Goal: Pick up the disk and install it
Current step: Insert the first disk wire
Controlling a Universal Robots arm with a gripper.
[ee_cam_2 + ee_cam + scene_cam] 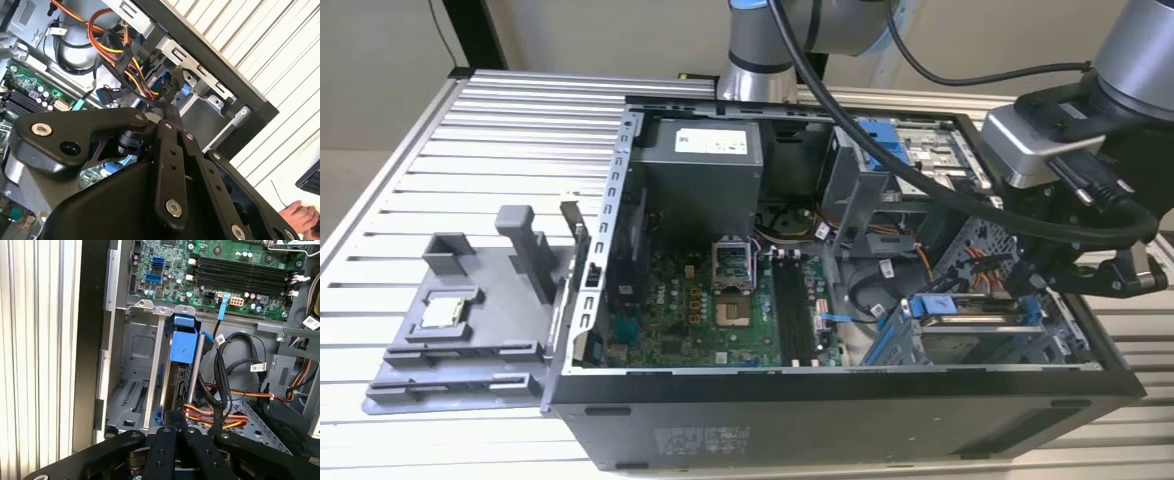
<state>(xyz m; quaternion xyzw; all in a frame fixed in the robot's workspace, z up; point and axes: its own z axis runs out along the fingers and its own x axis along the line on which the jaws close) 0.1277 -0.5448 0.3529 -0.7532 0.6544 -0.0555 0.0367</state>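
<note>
The disk (177,377) stands on its edge in the bay (135,352), at a corner of the case (854,420). Its long side runs straight away from the gripper (175,418). The gripper looks pressed together at the disk's near end, maybe touching it.

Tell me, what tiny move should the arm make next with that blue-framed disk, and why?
Probably a gentle press deeper into the slot. The disk stands on edge between the rails of the drive cage, and the closed pincer sits at its end; whether it has clicked home I cannot tell.
</note>
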